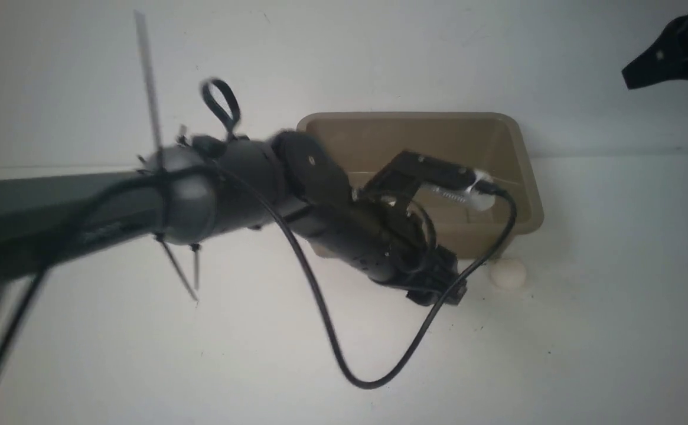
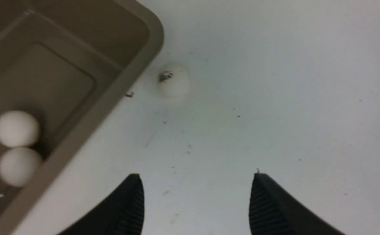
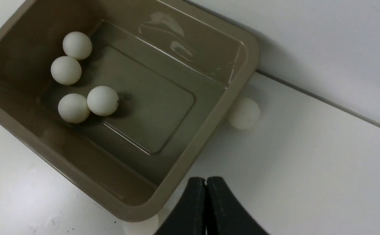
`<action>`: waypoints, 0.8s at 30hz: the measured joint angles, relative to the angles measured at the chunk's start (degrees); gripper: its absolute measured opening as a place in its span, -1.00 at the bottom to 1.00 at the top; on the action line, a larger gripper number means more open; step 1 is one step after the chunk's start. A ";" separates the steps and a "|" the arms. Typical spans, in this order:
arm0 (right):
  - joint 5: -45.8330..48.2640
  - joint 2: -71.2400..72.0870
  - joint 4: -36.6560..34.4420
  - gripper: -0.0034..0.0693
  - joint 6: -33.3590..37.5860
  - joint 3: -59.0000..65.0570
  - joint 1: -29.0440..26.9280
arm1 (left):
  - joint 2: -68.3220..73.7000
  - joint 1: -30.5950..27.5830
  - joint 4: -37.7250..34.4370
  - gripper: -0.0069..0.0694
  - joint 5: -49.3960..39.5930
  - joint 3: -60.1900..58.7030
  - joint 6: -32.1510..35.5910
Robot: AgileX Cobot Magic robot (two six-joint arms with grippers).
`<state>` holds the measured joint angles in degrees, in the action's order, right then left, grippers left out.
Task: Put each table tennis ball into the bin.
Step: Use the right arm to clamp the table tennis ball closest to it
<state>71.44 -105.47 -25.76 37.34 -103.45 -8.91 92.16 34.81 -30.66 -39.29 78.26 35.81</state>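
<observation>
The taupe bin (image 1: pixel 521 153) stands against the back wall. In the right wrist view, several table tennis balls (image 3: pixel 102 100) lie together inside the bin (image 3: pixel 209 130). One white ball (image 1: pixel 508 273) rests on the table by the bin's near right corner; in the left wrist view this ball (image 2: pixel 173 80) shows a small dark logo. Another ball (image 3: pixel 244 113) sits outside the rim on the wall side. My left gripper (image 2: pixel 196 178) hovers open over bare table, short of the logo ball, with nothing between its fingers. My right gripper (image 3: pixel 206 179) is shut and empty, up to the right of the bin.
The left arm (image 1: pixel 231 183) and its looping black cable (image 1: pixel 332 348) stretch across in front of the bin. A white wall (image 1: pixel 379 53) rises just behind the bin. The right arm (image 1: pixel 674 53) is a dark shape at the upper right.
</observation>
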 joint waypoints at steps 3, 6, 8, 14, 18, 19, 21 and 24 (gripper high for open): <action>-0.06 0.28 1.19 -0.95 -2.15 1.80 0.00 | -3.59 -0.34 9.75 0.22 -1.45 0.00 -8.31; -0.11 1.13 0.20 -0.94 -3.29 6.25 0.00 | -6.45 -2.10 19.05 0.22 -4.56 0.00 -16.19; -0.25 1.67 -0.20 -0.92 -3.92 10.46 0.00 | -7.90 -3.20 22.69 0.22 -5.94 0.00 -18.68; -0.80 2.43 -2.58 -0.60 -1.92 24.40 3.84 | -12.21 -4.78 24.95 0.22 -6.97 0.00 -19.67; -0.99 2.74 -2.89 -0.11 -1.57 26.86 8.70 | -12.71 -4.96 25.03 0.22 -7.24 0.00 -19.67; -1.03 2.80 -2.14 0.04 -1.97 26.98 9.84 | -12.71 -4.96 25.03 0.22 -7.36 0.00 -19.60; -1.15 2.80 -0.92 0.18 -2.78 27.04 11.22 | -12.71 -4.96 25.03 0.22 -7.63 0.00 -19.39; -2.10 2.80 3.30 0.46 -5.44 27.11 14.76 | -12.71 -4.96 25.04 0.22 -8.50 0.00 -18.86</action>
<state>69.33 -102.67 -22.45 31.89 -76.35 5.84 79.45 29.85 -5.61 -47.79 78.26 16.95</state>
